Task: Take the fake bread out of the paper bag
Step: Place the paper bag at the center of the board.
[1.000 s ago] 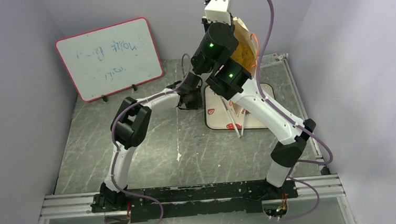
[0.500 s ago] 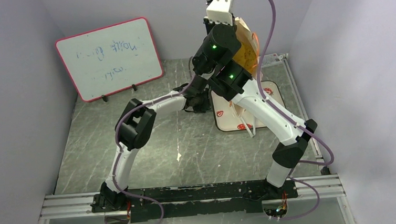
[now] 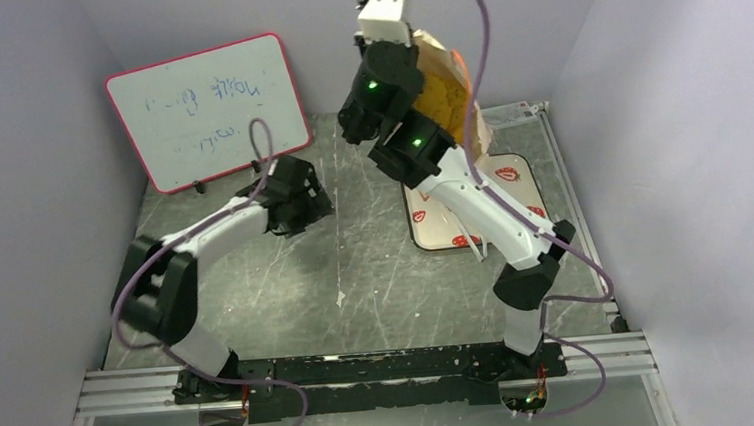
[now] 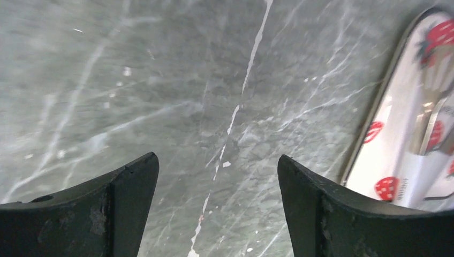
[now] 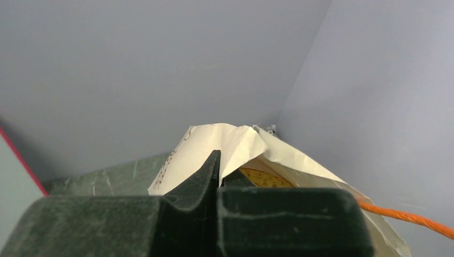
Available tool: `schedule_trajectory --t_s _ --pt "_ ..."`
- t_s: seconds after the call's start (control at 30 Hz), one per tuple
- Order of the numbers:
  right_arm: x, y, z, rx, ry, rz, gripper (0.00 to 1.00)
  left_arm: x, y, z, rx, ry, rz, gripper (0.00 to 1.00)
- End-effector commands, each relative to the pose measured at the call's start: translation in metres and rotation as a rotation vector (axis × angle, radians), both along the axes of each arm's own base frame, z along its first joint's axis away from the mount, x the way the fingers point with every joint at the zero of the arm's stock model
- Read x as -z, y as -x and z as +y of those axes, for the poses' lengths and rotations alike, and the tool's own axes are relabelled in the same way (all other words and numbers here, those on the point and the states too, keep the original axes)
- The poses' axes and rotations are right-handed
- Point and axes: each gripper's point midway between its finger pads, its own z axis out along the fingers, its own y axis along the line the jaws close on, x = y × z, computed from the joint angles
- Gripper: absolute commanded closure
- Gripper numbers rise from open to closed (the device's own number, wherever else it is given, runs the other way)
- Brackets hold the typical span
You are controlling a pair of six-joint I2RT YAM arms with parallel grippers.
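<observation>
On the table [image 3: 357, 265], the whiteboard [image 3: 207, 110] stands at eleven o'clock, the tray [image 3: 512, 195] lies at two o'clock, and the paper bag [image 3: 445, 93] hangs over the tray's far edge, at one o'clock.

The desk [image 3: 357, 265] is a grey-green slab with pale marble veining and a small white fleck [image 3: 340, 298] near its centre. An aluminium rail [image 3: 125, 391] runs along the near edge and a second rail [image 3: 563, 175] along the right edge. A pink-framed whiteboard [image 3: 207, 110] stands tilted on black feet at the far-left corner, and a white strawberry-printed tray [image 3: 522, 198] lies flat near the right edge, toward the far-right corner, well apart from the whiteboard.
</observation>
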Motion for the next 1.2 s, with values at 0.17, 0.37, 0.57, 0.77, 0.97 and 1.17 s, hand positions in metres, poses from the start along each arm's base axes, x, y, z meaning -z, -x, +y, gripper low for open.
schedule_trajectory --t_s 0.17,0.37,0.57,0.77,0.97,1.17 --pt "0.031 0.017 0.107 -0.245 0.053 0.039 1.0 -0.079 0.011 0.074 -0.236 -0.046 -0.227 0.12" --pt "0.069 0.031 0.17 -0.484 0.031 0.129 1.0 -0.109 0.022 0.117 -0.385 -0.091 -0.303 0.11" --pt "0.107 0.041 0.189 -0.624 0.018 0.26 1.0 -0.132 0.035 0.147 -0.477 -0.095 -0.355 0.1" --pt "0.149 0.038 0.195 -0.691 0.016 0.41 1.0 -0.152 0.05 0.158 -0.518 -0.076 -0.384 0.11" --pt "0.183 0.025 0.194 -0.758 0.011 0.554 1.0 -0.171 0.054 0.17 -0.561 -0.072 -0.447 0.11" --pt "0.237 0.026 0.203 -0.812 0.036 0.721 1.0 -0.168 0.047 0.164 -0.56 -0.042 -0.445 0.11"
